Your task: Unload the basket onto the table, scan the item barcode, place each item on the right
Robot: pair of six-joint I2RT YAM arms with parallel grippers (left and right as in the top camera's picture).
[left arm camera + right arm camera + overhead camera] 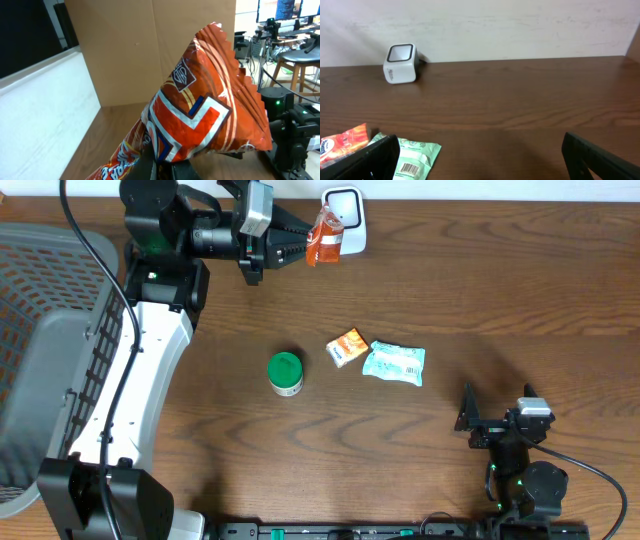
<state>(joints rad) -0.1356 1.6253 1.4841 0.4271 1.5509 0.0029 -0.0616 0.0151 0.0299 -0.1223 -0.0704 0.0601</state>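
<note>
Orange-and-white crinkled foil snack packet (323, 240) hangs in the air over the far edge of the dark brown wooden table (480, 290). It is held up by the left gripper (300, 248), whose black fingers are pinched tight on one end of it. From overhead the packet lies just beside the small white cube-shaped barcode scanner (347, 218) and overlaps the scanner's left edge in that view; whether the two touch cannot be told. In the left wrist view the snack packet (205, 110) fills about a third of the frame, with its serrated seam uppermost and leaning to the right. There the left gripper (165, 167) shows only as dark fingers (182, 170) closed on the foil at the bottom edge. The right gripper (468, 420) hovers near the front right of the table, well apart from the packet, its jaws spread as wide as they go and nothing between them. In the right wrist view the right gripper (480, 165) shows as two black fingers (370, 160) at the bottom corners with wood and part of a green pouch in view between them, and the barcode scanner (400, 63) stands far off by the wall, its dark-rimmed window tilted upward. Near the middle of the table stand a round jar with a green lid (286, 373), a small orange sachet (347, 347) and, just beside it, a pale green-and-white pouch (394, 363) with a printed barcode facing up. A grey mesh basket (40, 330) sits at the left edge.
</note>
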